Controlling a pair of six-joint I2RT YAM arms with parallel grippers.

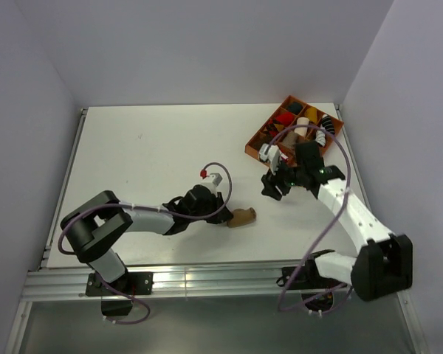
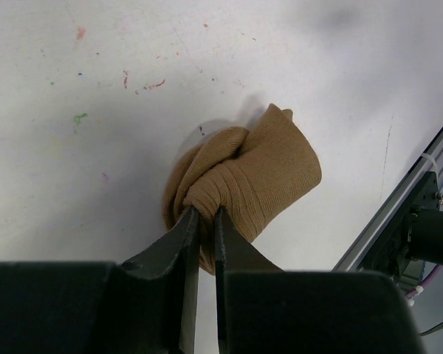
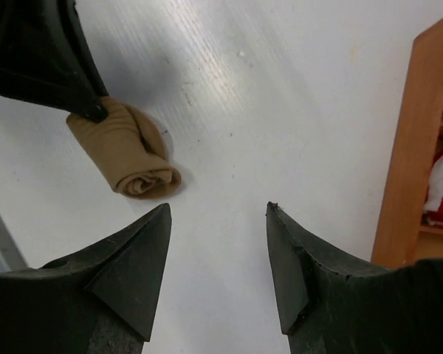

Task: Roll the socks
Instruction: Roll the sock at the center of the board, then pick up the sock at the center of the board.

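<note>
A tan-brown sock (image 1: 243,217) lies rolled up on the white table near the front middle. My left gripper (image 1: 225,215) is shut on the sock's left end. In the left wrist view the two fingers pinch the bunched fabric (image 2: 244,181) between them (image 2: 204,214). My right gripper (image 1: 273,186) is open and empty, above the table to the right of the sock. In the right wrist view the sock roll (image 3: 127,151) lies beyond its left finger, with the left gripper's tip on it. The red-and-white striped sock does not show as a loose sock.
An orange compartment tray (image 1: 254,144) with red, black, white and yellow sock rolls stands at the back right, just behind my right arm. Its wooden wall (image 3: 406,147) shows at the right of the right wrist view. The table's front rail (image 2: 406,206) is close to the sock.
</note>
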